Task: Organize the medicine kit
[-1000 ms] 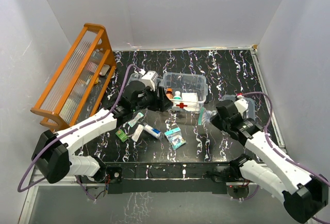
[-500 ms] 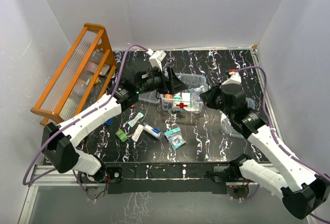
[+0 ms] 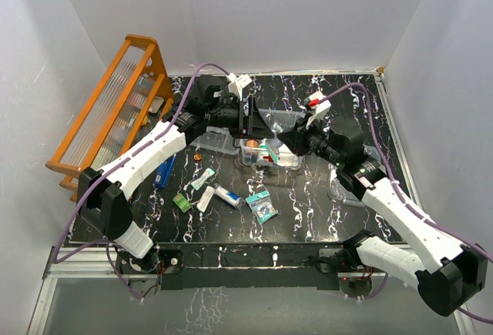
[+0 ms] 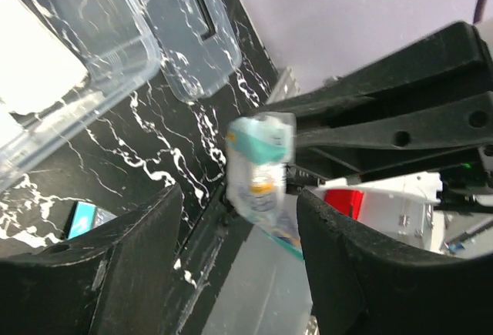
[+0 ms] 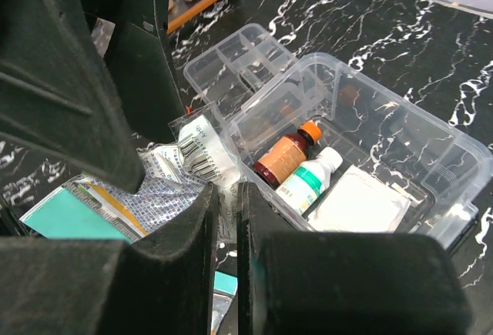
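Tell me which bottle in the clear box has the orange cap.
The brown bottle in the medicine kit; the white bottle beside it has a green label and white cap.

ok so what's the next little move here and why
Probably close the left gripper on the clear packet. In the left wrist view its open fingers straddle the packet, while the right gripper is shut on it, above the medicine kit. That looks like a handover that only lacks the left's grip.
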`<state>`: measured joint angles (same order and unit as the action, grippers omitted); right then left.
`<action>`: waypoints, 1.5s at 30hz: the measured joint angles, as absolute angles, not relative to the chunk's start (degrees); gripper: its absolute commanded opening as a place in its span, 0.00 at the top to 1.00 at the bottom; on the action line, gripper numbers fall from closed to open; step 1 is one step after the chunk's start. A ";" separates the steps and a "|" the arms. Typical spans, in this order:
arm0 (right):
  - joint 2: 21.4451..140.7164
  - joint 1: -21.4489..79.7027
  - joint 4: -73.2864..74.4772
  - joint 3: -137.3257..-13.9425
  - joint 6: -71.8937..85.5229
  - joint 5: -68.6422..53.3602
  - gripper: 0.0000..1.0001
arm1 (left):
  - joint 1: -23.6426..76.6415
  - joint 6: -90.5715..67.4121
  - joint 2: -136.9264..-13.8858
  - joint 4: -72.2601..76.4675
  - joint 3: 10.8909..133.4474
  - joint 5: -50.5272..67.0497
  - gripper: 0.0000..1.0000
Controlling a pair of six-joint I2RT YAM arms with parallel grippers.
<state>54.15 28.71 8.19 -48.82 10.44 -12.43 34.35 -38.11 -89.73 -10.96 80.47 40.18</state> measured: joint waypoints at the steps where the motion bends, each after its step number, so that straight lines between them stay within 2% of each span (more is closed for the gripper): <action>1: 54.94 28.73 7.75 -48.84 9.47 -13.39 0.93 | 34.37 -37.98 -90.11 -11.53 80.47 41.39 0.45; 7: 59.55 28.71 7.46 -48.88 6.28 -16.08 0.94 | 34.61 -36.62 -90.17 -13.02 80.47 44.01 0.62; 17: 59.75 28.71 7.49 -48.97 4.86 -18.31 0.94 | 34.59 -35.16 -92.58 -16.75 81.47 42.39 0.67; 21: 60.47 28.71 7.64 -48.97 4.54 -18.65 0.91 | 34.61 -35.68 -93.76 -16.69 81.65 42.61 0.89; 24: 61.34 28.69 7.70 -48.99 4.89 -18.50 0.80 | 34.61 -35.29 -94.24 -16.60 81.76 42.68 0.99; 29: 61.71 28.71 9.47 -50.15 7.57 -16.32 0.58 | 34.61 -33.12 -94.41 -16.53 81.78 42.26 1.00; 33: 60.71 28.71 11.38 -50.81 10.26 -12.21 0.49 | 34.61 -30.94 -94.50 -16.86 82.21 40.53 1.00; 45: 48.51 28.71 16.58 -50.78 19.31 3.49 0.44 | 35.40 -31.20 -105.47 -15.11 91.11 28.62 0.98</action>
